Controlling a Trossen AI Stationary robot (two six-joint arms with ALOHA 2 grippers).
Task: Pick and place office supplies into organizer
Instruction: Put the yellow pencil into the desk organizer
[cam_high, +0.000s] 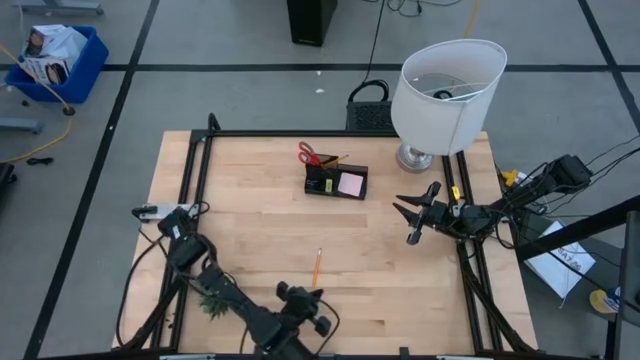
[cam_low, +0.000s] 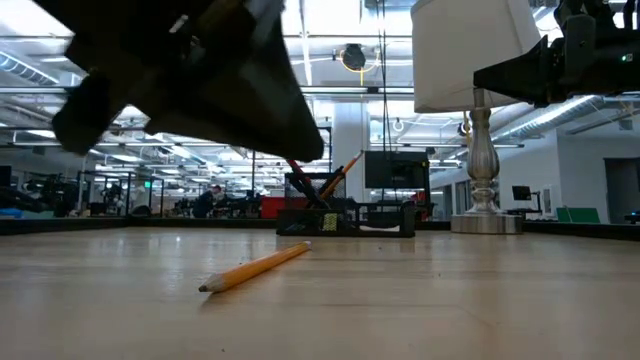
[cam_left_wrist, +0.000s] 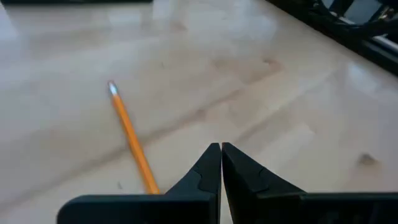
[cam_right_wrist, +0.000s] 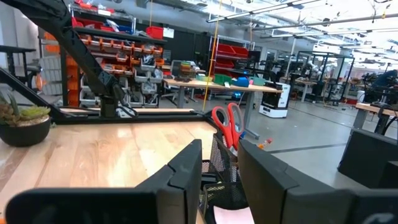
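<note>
A pale wooden table (cam_high: 260, 240) framed with black rails carries a small black mesh desk organizer (cam_high: 335, 181) near its far middle. Red-handled scissors (cam_high: 312, 154) stand in the organizer's far-left compartment, with an orange pencil beside them leaning out to the right. A pink square sticky-note pad (cam_high: 351, 183) lies in its right-hand compartment. To the right of the organizer, at the table's far right corner, stands a lamp with a large white shade (cam_high: 446, 93) on a silver base.

One loose orange-yellow pencil (cam_high: 317, 267) lies flat on the bare wood toward the near middle of the table, well apart from the organizer, running roughly near to far.

The left gripper (cam_high: 300, 305) hovers low at the near edge, just near of that pencil. In the left wrist view its two dark fingers (cam_left_wrist: 205, 171) are pressed together, tips meeting, holding nothing, and the pencil lies beside them on the wood without touching them. A small green potted plant (cam_high: 213, 302) sits under the left arm at the near left.

The right gripper (cam_high: 412, 212) hangs over the right side of the table, to the right of the organizer and just near of the lamp base. Its fingers stand a narrow gap apart, with nothing between them.
</note>
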